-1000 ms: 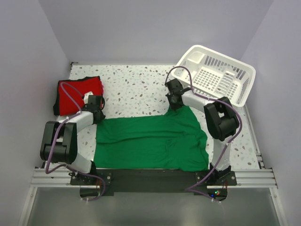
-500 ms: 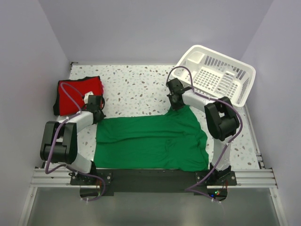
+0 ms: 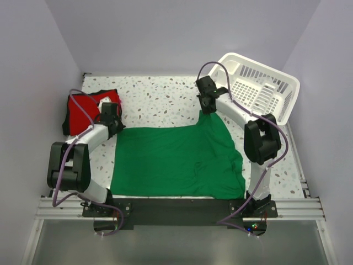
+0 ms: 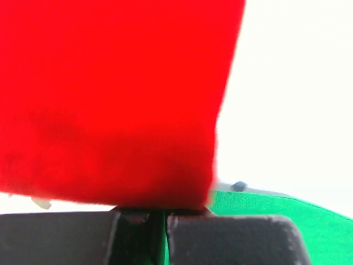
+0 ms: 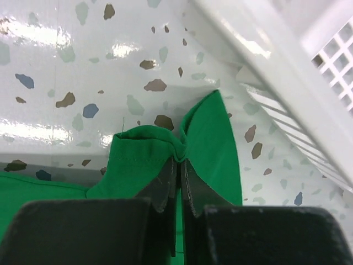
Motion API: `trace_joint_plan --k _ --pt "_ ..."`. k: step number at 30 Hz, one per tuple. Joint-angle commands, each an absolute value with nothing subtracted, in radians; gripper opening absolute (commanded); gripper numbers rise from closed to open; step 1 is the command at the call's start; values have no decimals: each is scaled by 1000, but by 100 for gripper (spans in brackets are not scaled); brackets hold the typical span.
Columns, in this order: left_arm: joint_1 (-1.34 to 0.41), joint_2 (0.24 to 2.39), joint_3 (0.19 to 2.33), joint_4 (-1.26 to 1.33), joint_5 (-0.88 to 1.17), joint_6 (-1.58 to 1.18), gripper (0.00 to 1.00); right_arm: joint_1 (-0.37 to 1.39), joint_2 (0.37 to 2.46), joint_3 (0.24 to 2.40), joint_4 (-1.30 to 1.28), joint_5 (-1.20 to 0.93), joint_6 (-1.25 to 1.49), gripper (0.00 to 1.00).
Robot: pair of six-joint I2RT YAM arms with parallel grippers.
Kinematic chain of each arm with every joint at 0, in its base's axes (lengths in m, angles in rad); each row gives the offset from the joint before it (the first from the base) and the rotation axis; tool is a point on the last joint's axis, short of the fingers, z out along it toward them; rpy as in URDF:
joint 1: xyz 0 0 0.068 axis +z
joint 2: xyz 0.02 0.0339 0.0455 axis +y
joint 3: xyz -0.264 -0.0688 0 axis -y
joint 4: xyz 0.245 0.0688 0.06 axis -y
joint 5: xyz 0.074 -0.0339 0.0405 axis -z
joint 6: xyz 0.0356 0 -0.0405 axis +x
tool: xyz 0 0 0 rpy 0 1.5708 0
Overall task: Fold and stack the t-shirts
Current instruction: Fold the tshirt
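Note:
A green t-shirt (image 3: 176,160) lies spread across the near middle of the table. My right gripper (image 3: 208,108) is shut on its far right corner, the cloth (image 5: 207,138) bunched between the fingertips (image 5: 164,185) and lifted toward the basket. My left gripper (image 3: 114,125) is shut on the shirt's far left corner; a thin strip of green (image 4: 164,243) shows between its jaws. A red t-shirt (image 3: 91,106) lies folded at the far left, right behind the left gripper, and fills the left wrist view (image 4: 110,99).
A white slatted basket (image 3: 259,91) stands tilted at the far right, close beside the right gripper, its wall (image 5: 287,66) just to the right in the right wrist view. The speckled tabletop (image 3: 160,99) runs behind the green shirt. Purple walls close in on three sides.
Both grippers have closed on the green shirt's far corners and moved away from me, drawing its far edge taut and toward the back. The right corner now rises into a peak.

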State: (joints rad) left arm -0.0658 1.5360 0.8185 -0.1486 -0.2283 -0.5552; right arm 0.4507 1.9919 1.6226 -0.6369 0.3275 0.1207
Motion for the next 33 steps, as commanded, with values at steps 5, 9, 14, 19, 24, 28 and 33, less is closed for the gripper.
trace_joint_plan --k 5,9,14,19,24,28,33 --pt "-60 1514 946 -109 -190 -523 0 423 2020 1743 -684 393 117 0" --pt "-60 1503 969 -120 -189 -489 0 419 2000 1761 -689 391 103 0" --pt "-60 1447 948 -118 -143 -440 0 420 1921 1737 -719 380 118 0" --pt "-60 1378 916 -193 -140 -410 0 422 1803 1631 -776 350 169 0" --pt "-60 1333 876 -254 -94 -402 0 434 1651 1471 -834 293 239 0" --pt "-60 1305 850 -304 -92 -408 0 445 1536 1347 -880 272 302 0" --pt "-60 1243 821 -353 -72 -411 0 466 1407 1204 -917 259 377 0"
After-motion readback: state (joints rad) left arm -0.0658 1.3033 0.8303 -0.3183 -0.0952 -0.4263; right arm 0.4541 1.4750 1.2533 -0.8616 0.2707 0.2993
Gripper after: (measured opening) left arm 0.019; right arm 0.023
